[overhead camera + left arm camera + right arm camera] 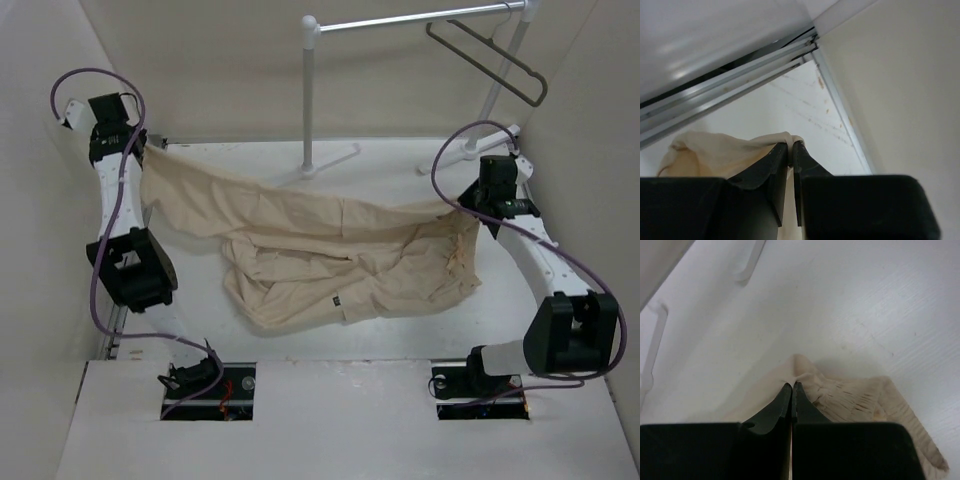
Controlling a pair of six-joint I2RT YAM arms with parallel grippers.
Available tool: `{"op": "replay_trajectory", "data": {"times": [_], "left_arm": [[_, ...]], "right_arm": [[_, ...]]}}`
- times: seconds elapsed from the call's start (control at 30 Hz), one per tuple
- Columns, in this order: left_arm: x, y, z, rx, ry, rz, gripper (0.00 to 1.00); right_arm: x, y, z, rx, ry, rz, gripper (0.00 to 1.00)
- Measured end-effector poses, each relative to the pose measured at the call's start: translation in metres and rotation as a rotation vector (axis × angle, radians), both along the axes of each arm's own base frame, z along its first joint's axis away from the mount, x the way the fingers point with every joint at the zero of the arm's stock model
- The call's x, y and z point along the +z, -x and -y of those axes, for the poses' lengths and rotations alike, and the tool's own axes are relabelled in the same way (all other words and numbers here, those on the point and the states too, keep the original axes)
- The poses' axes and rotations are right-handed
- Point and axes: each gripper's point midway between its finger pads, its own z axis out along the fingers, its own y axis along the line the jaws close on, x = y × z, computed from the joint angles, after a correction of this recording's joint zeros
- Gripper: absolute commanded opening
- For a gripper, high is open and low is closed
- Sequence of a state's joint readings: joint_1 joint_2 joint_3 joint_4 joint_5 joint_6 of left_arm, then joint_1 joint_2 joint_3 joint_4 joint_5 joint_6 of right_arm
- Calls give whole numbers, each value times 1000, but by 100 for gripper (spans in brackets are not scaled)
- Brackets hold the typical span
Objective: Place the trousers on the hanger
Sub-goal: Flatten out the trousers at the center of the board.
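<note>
**While the trousers (330, 255) hung stretched, the hanger (490, 60) was bare**

The left gripper (791, 145) pinched one end by the left edge of the table (400, 335), the right gripper (792, 385) the other by the right edge: two, both clamped on cloth. One pair sagged onto the middle. At the far right corner, one hanger hung on one white rack (310, 90). Spreading seemed done; next, probably, lifting the cloth over that hanger.

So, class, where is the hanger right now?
In the top view, the hanger hangs on the rail of the white rack, far right, beyond the trousers.
</note>
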State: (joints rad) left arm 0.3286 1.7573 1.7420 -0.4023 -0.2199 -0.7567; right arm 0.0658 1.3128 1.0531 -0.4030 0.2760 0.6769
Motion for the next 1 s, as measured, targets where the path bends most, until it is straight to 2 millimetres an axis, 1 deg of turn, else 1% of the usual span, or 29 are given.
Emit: {"op": "replay_trajectory", "data": {"times": [0.07, 0.1, 0.13, 0.2, 0.23, 0.27, 0.3, 0.37, 0.43, 0.47, 0.5, 0.53, 0.57, 0.6, 0.63, 0.67, 0.7, 0.73, 0.77, 0.8, 0.83, 0.9, 0.93, 0.97, 1.0], "left_arm": [[-3, -35, -2, -18, -4, 12, 8], [-2, -53, -1, -27, -11, 27, 10], [-2, -68, 0, -34, -19, 44, 18], [-6, -87, 4, -47, -33, 58, 48], [-9, -94, 9, -61, -38, 59, 61], [-13, -98, 15, -74, -37, 57, 72], [-17, -100, 20, -87, -40, 53, 78], [-23, -97, 33, -118, -50, 51, 82], [-34, -77, 51, -150, -53, 23, 80], [-40, -59, 62, -165, -54, 4, 76], [-44, -37, 73, -179, -54, -13, 69], [-47, -12, 85, -191, -56, -26, 61], [-48, 15, 98, -208, -60, -34, 53], [-49, 39, 109, -223, -65, -35, 48], [-50, 63, 123, -245, -69, -33, 46], [-52, 83, 134, -271, -71, -32, 46], [-58, 100, 147, -303, -68, -35, 50], [-68, 113, 157, -332, -62, -51, 56], [-81, 125, 168, -369, -53, -71, 62], [-94, 133, 179, -403, -44, -94, 67], [-109, 141, 189, -441, -31, -122, 70], [-147, 155, 210, -516, 1, -208, 70], [-163, 163, 220, -553, 17, -253, 67], [-175, 169, 227, -582, 30, -289, 63], [-182, 171, 232, -598, 38, -311, 59]], "right_arm": [[0, -20, 12, -34, 1, 2, 3], [3, -31, 17, -47, 2, 12, 8], [8, -42, 22, -62, 6, 30, 17], [15, -59, 29, -90, 19, 62, 49], [18, -65, 30, -101, 23, 76, 64], [20, -69, 30, -102, 29, 88, 70], [21, -70, 28, -96, 34, 91, 73], [24, -69, 18, -71, 38, 100, 74], [29, -60, -1, -27, 35, 119, 71], [30, -52, -12, 1, 33, 125, 67], [32, -40, -25, 36, 29, 131, 54], [33, -28, -38, 72, 23, 139, 35], [34, -16, -51, 109, 15, 147, 22], [34, -4, -62, 143, 2, 156, 16], [34, 10, -74, 180, -15, 162, 13], [33, 22, -86, 216, -31, 166, 12], [30, 34, -95, 249, -44, 164, 13], [27, 44, -103, 277, -56, 162, 15], [21, 55, -111, 308, -68, 153, 21], [15, 65, -118, 334, -78, 141, 28], [9, 75, -123, 358, -89, 129, 33], [-5, 94, -134, 411, -102, 98, 39], [-12, 104, -140, 442, -109, 82, 40], [-17, 112, -145, 465, -114, 67, 40], [-21, 119, -149, 486, -119, 57, 40]]}}
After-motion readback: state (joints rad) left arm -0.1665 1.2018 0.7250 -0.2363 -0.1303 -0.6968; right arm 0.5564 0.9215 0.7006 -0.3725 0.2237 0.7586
